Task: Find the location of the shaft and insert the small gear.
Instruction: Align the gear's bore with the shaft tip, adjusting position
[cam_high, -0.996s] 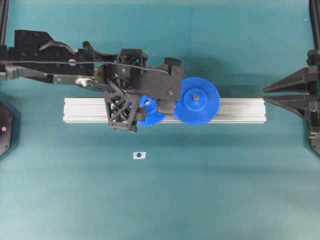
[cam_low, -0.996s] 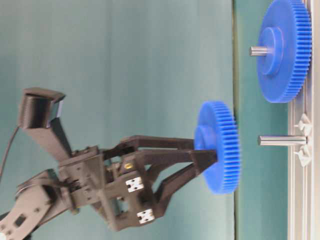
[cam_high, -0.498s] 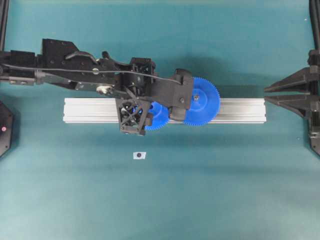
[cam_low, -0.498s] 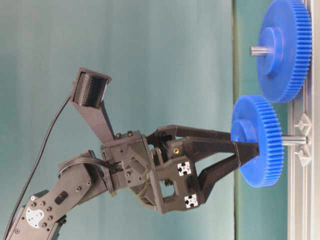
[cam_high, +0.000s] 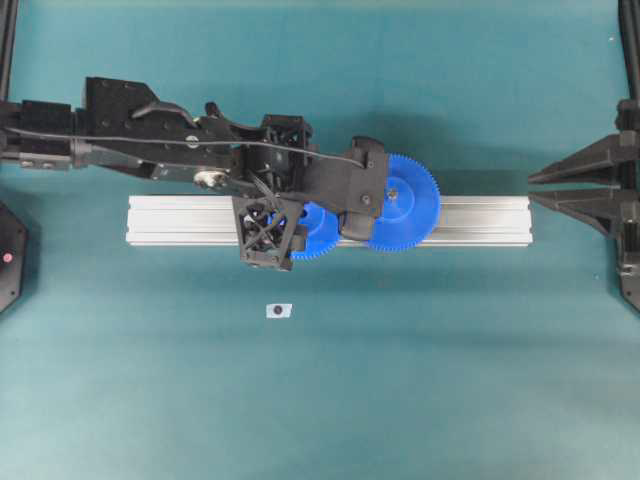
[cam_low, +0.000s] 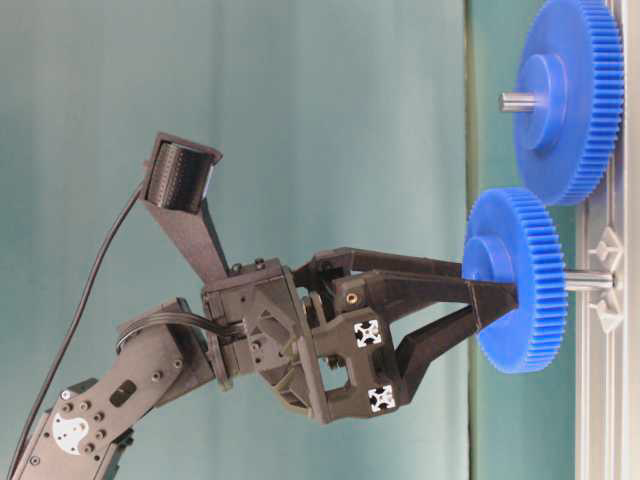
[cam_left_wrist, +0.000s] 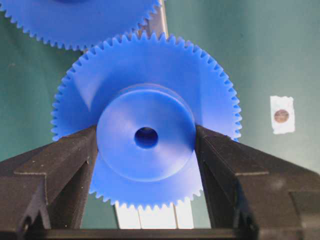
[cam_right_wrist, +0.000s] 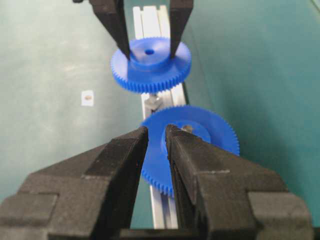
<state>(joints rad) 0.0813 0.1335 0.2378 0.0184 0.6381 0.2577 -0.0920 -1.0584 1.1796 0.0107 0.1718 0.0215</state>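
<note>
The left tool (cam_low: 490, 315) grips the small gear (cam_low: 515, 280) by its raised round hub, one finger pressed against each side of the hub, as the left wrist view shows clearly. In the table-level view the small gear sits part-way along the shaft (cam_low: 590, 281), with the bare end of the pin showing between the gear's toothed face and the grooved aluminium rail (cam_high: 480, 220); the gear has not reached the rail. Its teeth lie just beside those of the larger gear (cam_low: 570, 100), which stands on its own pin further along the same rail. From overhead, the left arm reaches in from the left and covers most of the small gear, leaving only part of its blue rim in sight. A small white tag (cam_high: 279, 310) with a dark dot lies on the teal counter (cam_high: 400, 400), apart from the rail. The right tool (cam_right_wrist: 156, 137) hangs back at the right edge, its fingers nearly together with a narrow gap and nothing between them.
</note>
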